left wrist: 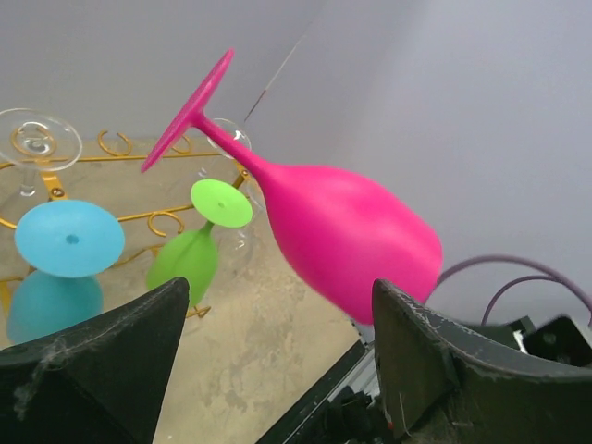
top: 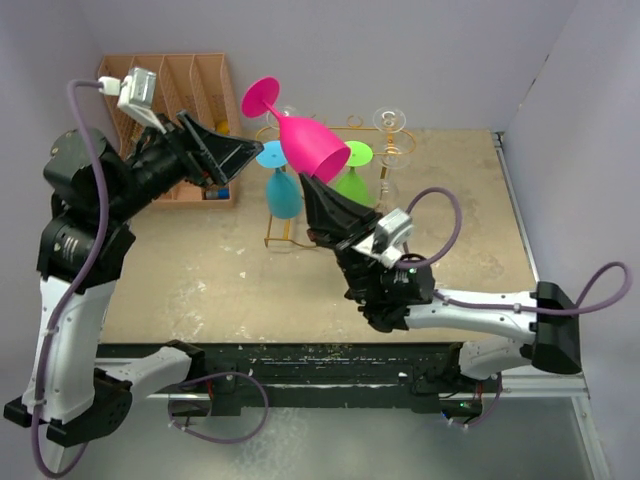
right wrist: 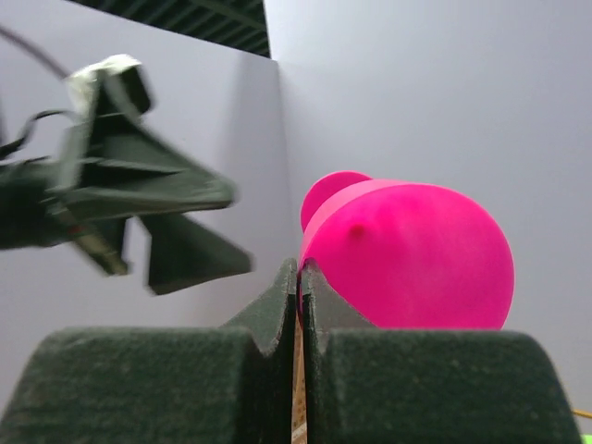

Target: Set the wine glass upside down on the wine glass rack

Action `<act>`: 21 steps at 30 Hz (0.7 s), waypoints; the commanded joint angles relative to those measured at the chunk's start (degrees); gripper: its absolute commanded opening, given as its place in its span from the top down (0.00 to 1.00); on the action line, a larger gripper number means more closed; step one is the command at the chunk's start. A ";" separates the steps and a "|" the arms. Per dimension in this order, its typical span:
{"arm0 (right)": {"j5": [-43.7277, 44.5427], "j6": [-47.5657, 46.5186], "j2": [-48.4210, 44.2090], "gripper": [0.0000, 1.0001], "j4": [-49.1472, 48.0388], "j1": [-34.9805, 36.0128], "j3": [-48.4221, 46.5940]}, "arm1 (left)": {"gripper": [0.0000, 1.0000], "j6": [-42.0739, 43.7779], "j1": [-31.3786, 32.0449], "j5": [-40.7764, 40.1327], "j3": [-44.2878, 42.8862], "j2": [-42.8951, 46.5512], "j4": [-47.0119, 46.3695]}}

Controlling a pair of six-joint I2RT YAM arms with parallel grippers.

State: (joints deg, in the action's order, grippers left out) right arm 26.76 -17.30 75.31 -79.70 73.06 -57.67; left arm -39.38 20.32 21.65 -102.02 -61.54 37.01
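- While the right gripper [top: 312, 182] pinches the rim of the opaque bright pink wine glass [top: 305, 140], its two black fingers are pressed together on the thin wall of the bowl.
- That pink wine glass is in the air, above the tabletop [top: 200, 270] and just in front of the rack. It is tilted, with its round foot pointing up and back to the left and its mouth down toward the right gripper.
- The pink wine glass is not on the rack and does not touch it.
- The thin gold wire wine glass rack [top: 267, 232] stands at the back middle of the tabletop and carries several glasses, each with its foot up and its bowl hanging below.
- On the rack, the turquoise-blue wine glass [top: 283, 195] hangs at the left, the lime-green wine glass [top: 352, 185] hangs right of it, and a clear wine glass [top: 390, 122] hangs at the back right.
- The left gripper [top: 235, 160] hovers left of the rack with its jaws wide apart and nothing between them, apart from the pink wine glass.
- The peach-orange slotted file organiser [top: 190, 75] sits in the back left corner, just behind the left gripper; its slots hold small items, including a yellow one and a blue one.
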 commanded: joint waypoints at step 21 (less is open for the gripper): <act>-9.57 -21.03 7.90 1.00 -21.09 4.83 -0.51 | 0.60 0.04 -0.97 4.50 -6.15 -10.73 -12.78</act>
State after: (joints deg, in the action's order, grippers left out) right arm 19.68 -37.28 83.94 -89.65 77.58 -57.67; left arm -40.29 19.86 25.32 -105.19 -71.05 28.47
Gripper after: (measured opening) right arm 0.007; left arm 0.442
